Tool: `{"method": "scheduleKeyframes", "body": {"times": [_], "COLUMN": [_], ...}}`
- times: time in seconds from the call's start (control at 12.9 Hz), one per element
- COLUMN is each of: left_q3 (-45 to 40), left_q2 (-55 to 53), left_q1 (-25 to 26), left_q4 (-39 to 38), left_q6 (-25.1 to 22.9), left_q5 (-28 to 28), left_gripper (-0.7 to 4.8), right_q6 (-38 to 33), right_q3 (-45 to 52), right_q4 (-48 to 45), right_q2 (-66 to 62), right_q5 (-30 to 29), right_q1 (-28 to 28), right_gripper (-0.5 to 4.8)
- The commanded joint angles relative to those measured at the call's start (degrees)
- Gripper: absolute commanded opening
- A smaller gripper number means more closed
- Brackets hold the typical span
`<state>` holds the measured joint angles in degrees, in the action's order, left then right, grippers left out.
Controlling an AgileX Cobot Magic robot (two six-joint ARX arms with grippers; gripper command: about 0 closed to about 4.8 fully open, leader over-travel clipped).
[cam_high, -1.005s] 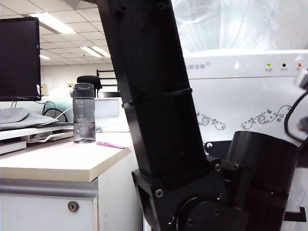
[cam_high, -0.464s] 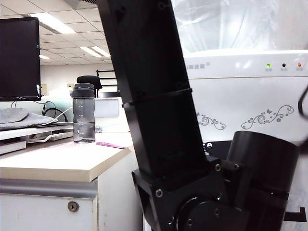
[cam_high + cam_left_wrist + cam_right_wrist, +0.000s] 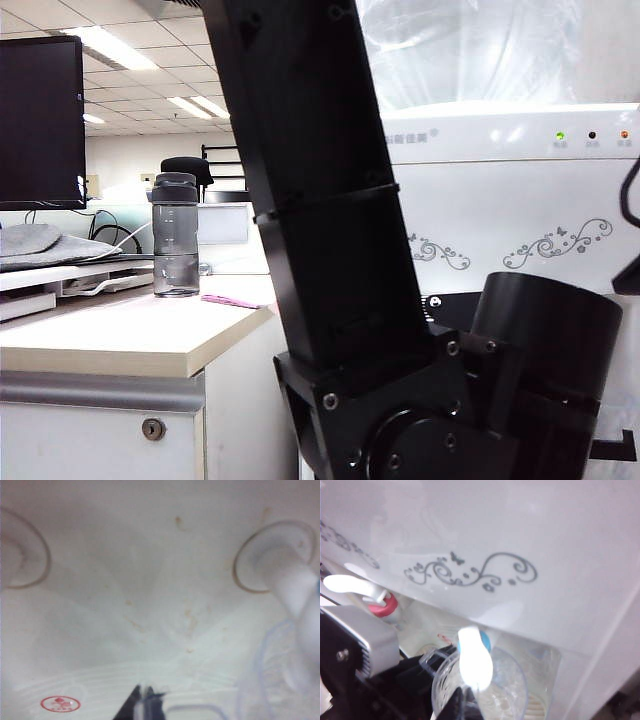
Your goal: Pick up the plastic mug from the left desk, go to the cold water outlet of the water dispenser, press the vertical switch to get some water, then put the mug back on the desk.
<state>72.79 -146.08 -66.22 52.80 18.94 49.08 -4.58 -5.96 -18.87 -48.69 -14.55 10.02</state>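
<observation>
The clear plastic mug (image 3: 495, 690) hangs under the cold water outlet (image 3: 484, 641), the white tap with a blue collar on the water dispenser (image 3: 520, 530). The white vertical switch (image 3: 475, 660) hangs over the mug's mouth. My left gripper (image 3: 145, 705) is shut on the mug's thin handle, and the mug's rim (image 3: 265, 680) shows below the outlet's base (image 3: 287, 580). My right gripper (image 3: 465, 705) is shut, with its tips just short of the switch and above the mug. The left desk (image 3: 130, 335) lies at the left. Only a black tip of my right gripper shows in the exterior view, at the right edge.
A black arm link (image 3: 320, 200) fills the middle of the exterior view. The pink-red tap (image 3: 382, 605) sits beside the blue one. A smoky-grey bottle (image 3: 175, 235) and a dark monitor (image 3: 40, 120) stand on the desk. A red round sticker (image 3: 60, 703) marks the alcove.
A grey part of the right arm at the exterior view's right edge has gone out of sight; only its cable and a black part below it show there. The left arm has not moved.
</observation>
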Motion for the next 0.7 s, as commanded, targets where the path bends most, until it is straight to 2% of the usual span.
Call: {"method": "scheduleKeyframes", "body": {"times": [0.08,0.31,0.7], "left_q3": [0.17,0.17,0.17], "left_q2": [0.31,0.31,0.31], "left_q1": [-0.13,-0.13,-0.13], "left_q4": [0.94,0.94,1.11], "left_q6": [-0.04,-0.04,-0.04], "left_q5": [0.17,0.17,0.17], "left_gripper": [-0.04,-0.04,-0.04], "right_q6": [0.39,0.39,1.79], "right_q3": [-0.15,-0.26,-1.11], "right_q4": [-8.04,-12.81,-14.01], "right_q2": [-5.86,-11.69,-17.53], "right_q5": [0.02,-0.66,-0.96], "right_q1": [0.02,0.02,0.02], "right_gripper": [-0.01,-0.01,-0.01]}}
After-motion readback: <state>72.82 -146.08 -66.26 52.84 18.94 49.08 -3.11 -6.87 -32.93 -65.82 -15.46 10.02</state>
